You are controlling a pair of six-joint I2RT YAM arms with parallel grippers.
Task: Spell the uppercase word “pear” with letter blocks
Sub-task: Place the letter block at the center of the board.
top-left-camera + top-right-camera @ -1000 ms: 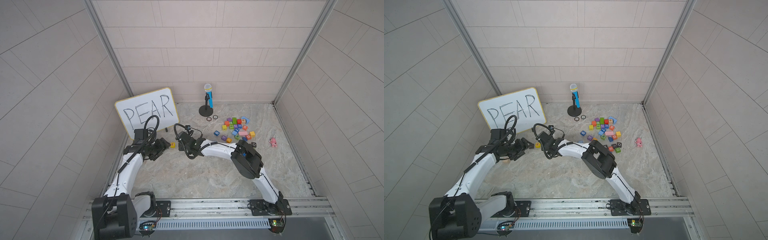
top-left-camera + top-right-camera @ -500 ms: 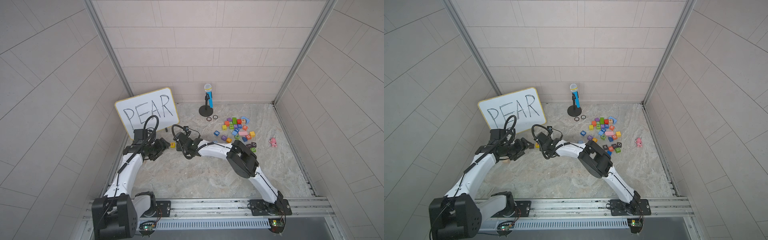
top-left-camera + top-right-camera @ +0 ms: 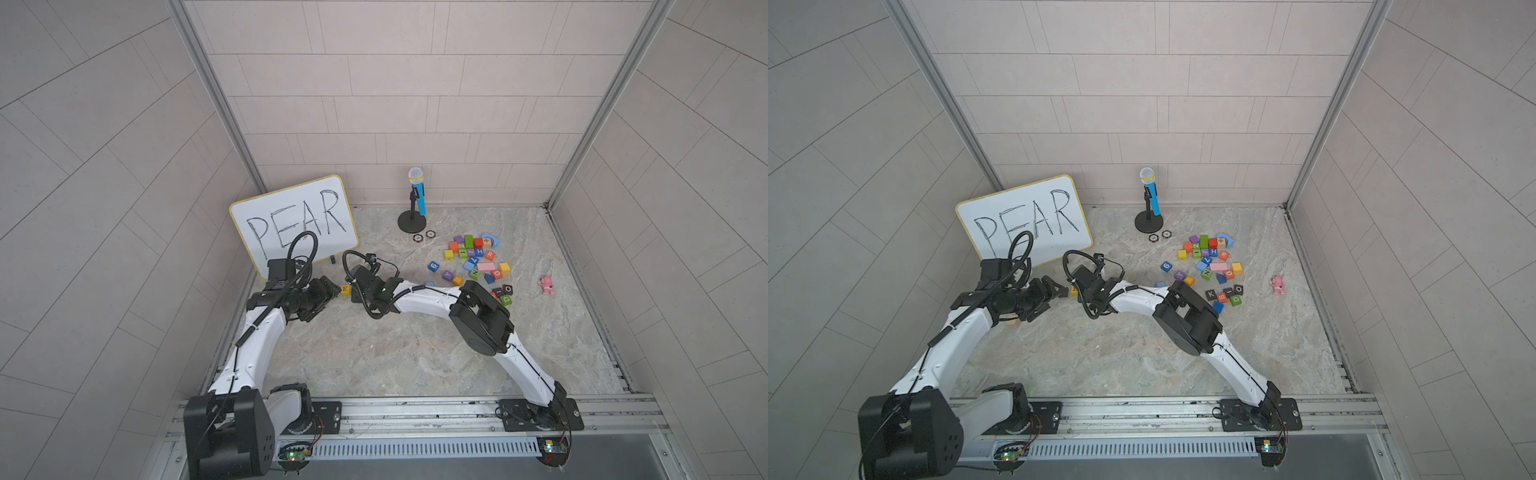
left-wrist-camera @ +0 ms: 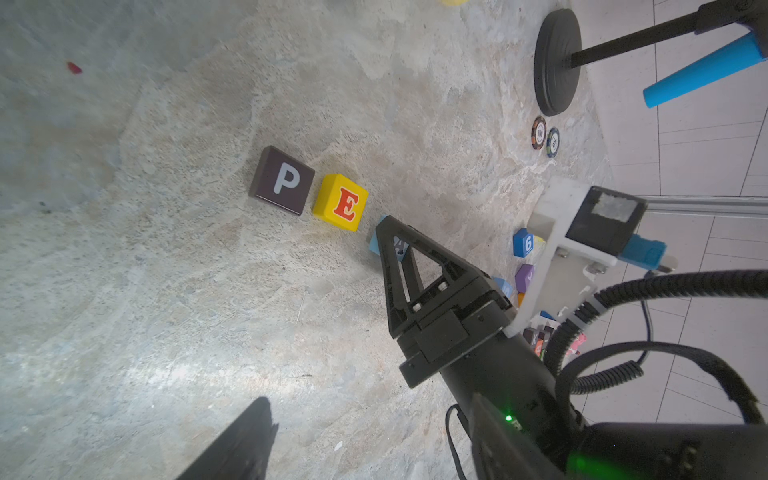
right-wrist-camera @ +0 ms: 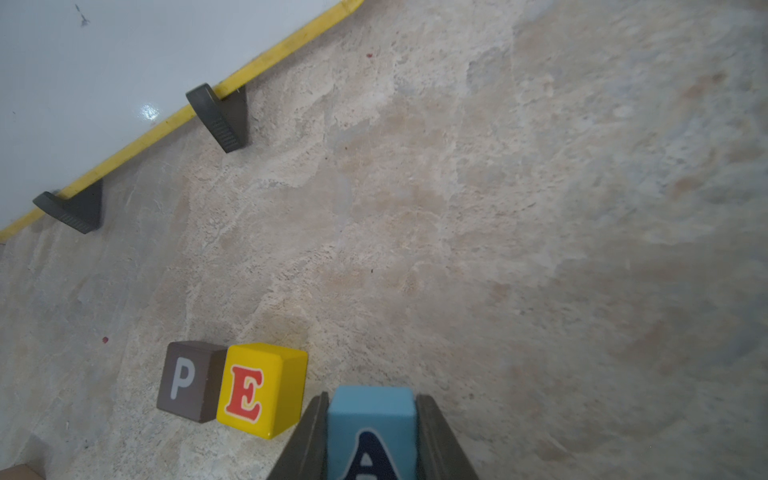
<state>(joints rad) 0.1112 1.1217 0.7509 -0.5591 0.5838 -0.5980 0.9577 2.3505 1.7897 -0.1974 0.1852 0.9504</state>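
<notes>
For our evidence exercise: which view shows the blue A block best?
Right wrist: blue A block close, letter readable, in the right gripper. Left wrist shows a blue sliver; both top views hide it.

P point(image 5: 187, 380), E point(image 5: 262, 388) adjacent, blue A point(image 5: 372, 424) held

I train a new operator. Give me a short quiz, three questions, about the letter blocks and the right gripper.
1. True or false: the yellow E block lies between the dark P block and the blue A block.
2. The right gripper is: A) open, holding nothing; B) shut on the A block; C) shut on the E block.
3. Which needed letter lies in the pile?
Key: 1 true; 2 B; 3 R, the orange-red R block.
</notes>
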